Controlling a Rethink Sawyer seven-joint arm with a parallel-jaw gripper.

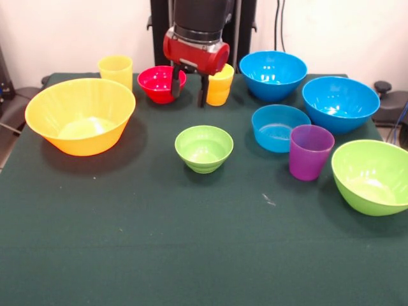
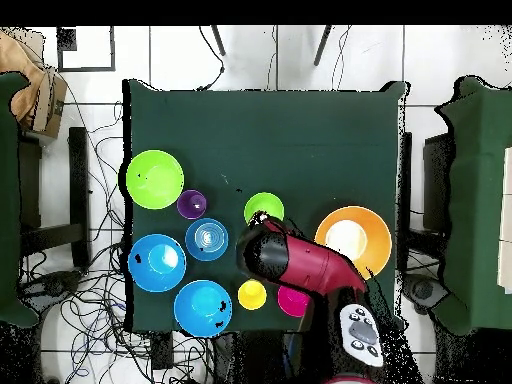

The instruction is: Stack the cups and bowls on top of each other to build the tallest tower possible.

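Nothing was stacked yet; every piece sat separately on the green surface (image 1: 191, 255). The pincer (image 1: 189, 92) hung over the far edge of the small green bowl, fingers parted, gripping nothing.

Layout, front view: big orange-yellow bowl (image 1: 80, 116) at the left, second yellow cup (image 1: 115, 69) behind it, small green bowl (image 1: 204, 148) mid-surface, shallow blue bowl (image 1: 279, 127) touching or just beside the purple cup (image 1: 310, 152), two large blue bowls (image 1: 273, 74) (image 1: 340, 103) behind them, lime bowl (image 1: 372, 176) at the right edge.

Handling, my read: glossy thin plastic, so light, stiff and slippery. Cups taper, so pinching across the rim wall beats squeezing the body. Bowls are too wide to span; take one rim wall, one finger inside, one outside. Light pieces may skate if nudged.

View differences: the front view showed the finger gap and cup heights. In the overhead view the arm (image 2: 300, 262) hid the pincer, the second yellow cup and part of the red bowl, but it gave true spacing between bowls.
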